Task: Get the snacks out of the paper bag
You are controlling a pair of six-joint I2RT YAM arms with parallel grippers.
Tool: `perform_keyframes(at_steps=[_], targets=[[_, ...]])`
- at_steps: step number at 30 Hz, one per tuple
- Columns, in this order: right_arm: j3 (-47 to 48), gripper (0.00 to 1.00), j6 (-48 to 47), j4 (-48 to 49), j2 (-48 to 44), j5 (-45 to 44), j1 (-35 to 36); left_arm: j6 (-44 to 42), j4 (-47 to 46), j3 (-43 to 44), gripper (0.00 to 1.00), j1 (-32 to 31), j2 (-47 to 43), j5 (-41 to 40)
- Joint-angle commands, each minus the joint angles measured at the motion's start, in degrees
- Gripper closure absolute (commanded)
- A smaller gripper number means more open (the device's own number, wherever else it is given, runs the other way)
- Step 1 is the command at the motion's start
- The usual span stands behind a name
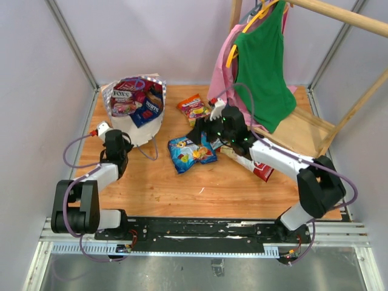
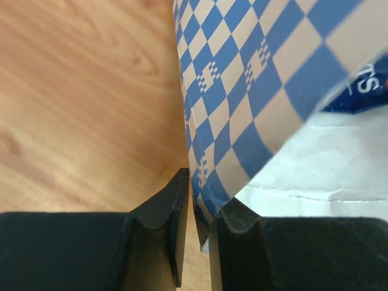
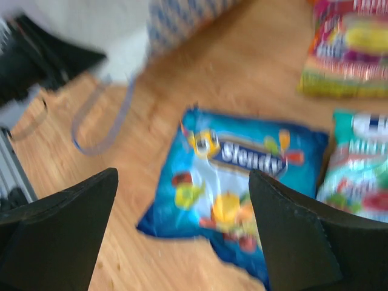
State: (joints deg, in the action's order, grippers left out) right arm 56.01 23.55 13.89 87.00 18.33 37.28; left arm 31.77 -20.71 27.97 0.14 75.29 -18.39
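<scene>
Currently, treat the task as roughly half done. Count four packets out on the table [image 1: 157, 194]: a blue packet [image 1: 191, 154], an orange-and-green packet [image 1: 194, 108], a teal packet [image 3: 357, 176] and a red-and-white packet [image 1: 262, 171], the last partly under the right arm. Count one paper bag [image 1: 142, 130], lying on its side at the far left of the table, with at least three packets [image 1: 130, 100] showing in its mouth; those are left to remove. Note that the left claw [image 2: 197, 194] is pinched on the bag's checked edge. The right claw [image 3: 182, 182] stands wide apart, holding nothing, above the blue packet.
</scene>
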Motion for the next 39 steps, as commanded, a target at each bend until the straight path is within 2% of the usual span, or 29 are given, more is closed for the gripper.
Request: perform_keyframes(at_steps=[1, 2, 4, 8, 12, 16, 22, 30, 35, 37, 39], targets=[[12.7, 0.06, -0.6, -0.8, 6.1, -7.5, 3.9, 4.6, -4.4, -3.9, 0.78, -0.5, -1.2, 2.9], [15.5, 0.00, -1.5, -1.7, 7.9, -10.2, 5.1, 4.7, -5.1, -4.4, 0.78, -0.7, -1.0, 3.3], [20.8, 0.01, -2.8, -3.3, 11.7, -16.4, 6.8, 5.1, -5.6, -4.8, 0.78, -0.8, -0.3, 3.9], [29.5, 0.01, -3.7, -5.3, 19.5, -21.6, 7.9, 5.7, -7.0, -6.3, 0.78, -0.8, 0.2, 4.8], [32.5, 0.00, -5.3, -1.4, 25.1, -21.5, 8.3, 6.0, -7.8, -7.6, 0.78, -0.8, -0.4, 5.0], [35.3, 0.08, -5.9, 0.2, 29.7, -19.3, 9.0, 6.0, -8.1, -7.9, 0.78, -0.8, -0.7, 5.2], [38.0, 0.14, -5.8, 1.9, 32.6, -21.9, 9.7, 6.5, -8.9, -8.8, 0.78, -0.8, -0.2, 5.7], [43.5, 0.34, -6.0, 2.5, 38.2, -26.2, 10.2, 6.5, -9.2, -9.3, 0.78, -0.8, -0.6, 5.9], [42.8, 0.46, -5.2, 3.2, 38.6, -27.3, 10.2, 6.5, -9.2, -9.4, 0.78, -0.8, -0.6, 6.0], [41.5, 0.56, -5.0, 4.2, 38.4, -27.1, 10.1, 6.5, -9.5, -9.4, 0.78, -0.8, -0.3, 6.1], [40.8, 0.71, -4.6, 4.3, 38.5, -27.9, 10.0, 6.7, -9.8, -9.4, 0.78, -0.8, 0.3, 6.3]])
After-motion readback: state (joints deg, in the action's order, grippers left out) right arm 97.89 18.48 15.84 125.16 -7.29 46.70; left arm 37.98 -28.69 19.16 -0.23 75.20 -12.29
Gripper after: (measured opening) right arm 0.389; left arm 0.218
